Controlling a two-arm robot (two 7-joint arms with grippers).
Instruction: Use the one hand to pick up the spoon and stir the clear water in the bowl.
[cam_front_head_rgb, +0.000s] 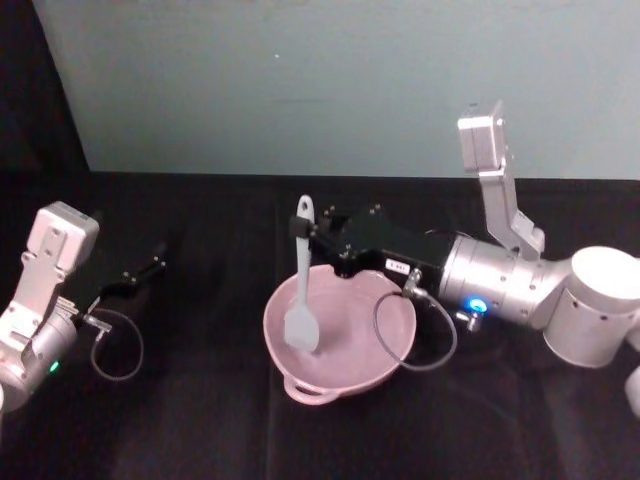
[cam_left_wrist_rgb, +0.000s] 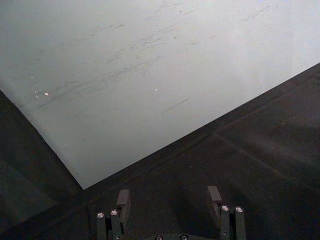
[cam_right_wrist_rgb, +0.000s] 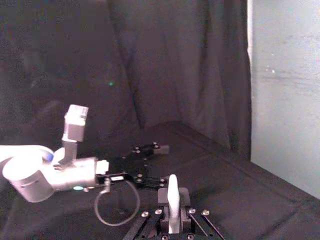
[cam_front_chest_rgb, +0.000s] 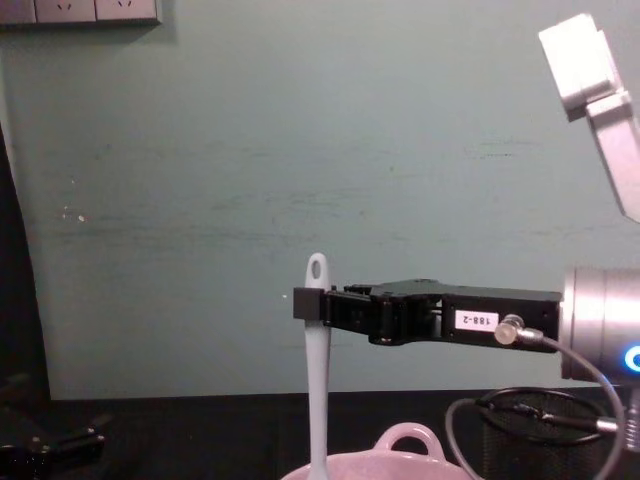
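1. Right pincer clamped on the spoon handle, just under its tip hole.
2. Spoon upright, blade down in the bowl beneath this pincer.
3. Left pincer parked well apart, jaws wide.

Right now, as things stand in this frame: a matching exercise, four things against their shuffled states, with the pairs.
1 spoon
2 bowl
3 right gripper
4 left gripper

A open, holding nothing
B pale pink, on the black table
C upright, blade down in the bowl
D shut on the spoon's handle

Pairs: 1-C, 2-B, 3-D, 4-A
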